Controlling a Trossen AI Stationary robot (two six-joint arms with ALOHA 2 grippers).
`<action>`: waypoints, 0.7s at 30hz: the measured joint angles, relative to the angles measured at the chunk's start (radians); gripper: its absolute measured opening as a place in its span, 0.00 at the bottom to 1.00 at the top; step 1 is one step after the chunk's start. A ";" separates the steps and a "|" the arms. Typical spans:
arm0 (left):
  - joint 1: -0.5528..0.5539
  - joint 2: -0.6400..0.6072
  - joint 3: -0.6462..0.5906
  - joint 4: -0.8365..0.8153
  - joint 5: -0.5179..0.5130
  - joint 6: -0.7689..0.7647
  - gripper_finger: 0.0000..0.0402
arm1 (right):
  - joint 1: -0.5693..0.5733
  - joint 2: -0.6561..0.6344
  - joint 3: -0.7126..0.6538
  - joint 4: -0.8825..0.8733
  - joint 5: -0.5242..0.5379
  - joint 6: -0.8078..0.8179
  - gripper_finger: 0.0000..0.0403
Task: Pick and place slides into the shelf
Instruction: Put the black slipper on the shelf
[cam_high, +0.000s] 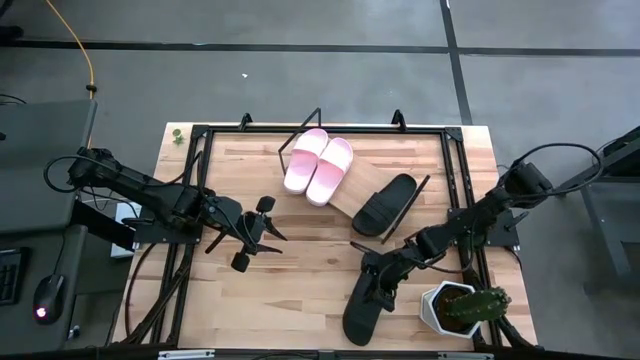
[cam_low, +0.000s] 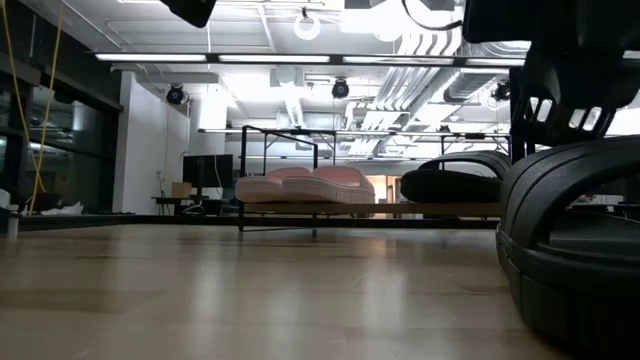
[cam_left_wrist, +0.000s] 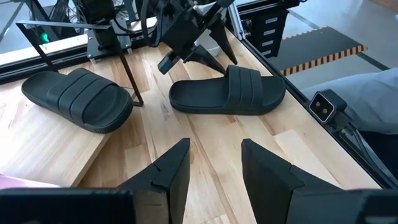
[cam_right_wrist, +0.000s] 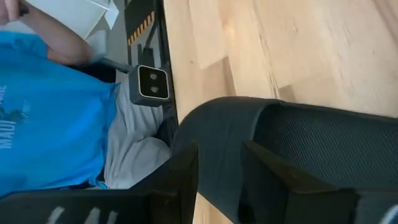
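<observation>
The shelf (cam_high: 350, 192) stands at the table's far middle and carries two pale pink slides (cam_high: 318, 165) side by side and one black slide (cam_high: 385, 203), all lying sole down on its board. The second black slide (cam_high: 360, 310) lies sole down on the table near the right front. My right gripper (cam_high: 378, 285) is over it, open, pointing down, with the strap (cam_right_wrist: 217, 134) by its fingers. My left gripper (cam_high: 268, 235) hovers open over bare table left of centre; its wrist view shows both black slides ahead. My right gripper is at the black slide's strap edge; I cannot tell whether either finger (cam_right_wrist: 273, 168) touches the strap or is in the hollow under it. The slide rests on the table (cam_low: 575, 250).
A cactus in a white pot (cam_high: 460, 308) stands at the near right corner, close to the right arm. A black metal frame (cam_high: 455, 190) borders the tabletop. A small camera block (cam_left_wrist: 323, 106) sits at the near edge. A person in a blue shirt (cam_right_wrist: 43, 124) is beyond that edge.
</observation>
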 joint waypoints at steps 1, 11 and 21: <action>0.000 0.000 0.000 0.000 0.000 0.000 0.32 | 0.000 0.000 -0.009 0.008 0.000 0.009 0.28; 0.000 0.000 0.000 0.000 0.000 0.000 0.32 | 0.000 0.000 -0.063 0.041 0.008 0.060 0.35; 0.000 0.000 0.000 0.000 0.000 0.000 0.32 | 0.007 0.000 -0.063 0.045 0.037 0.068 0.41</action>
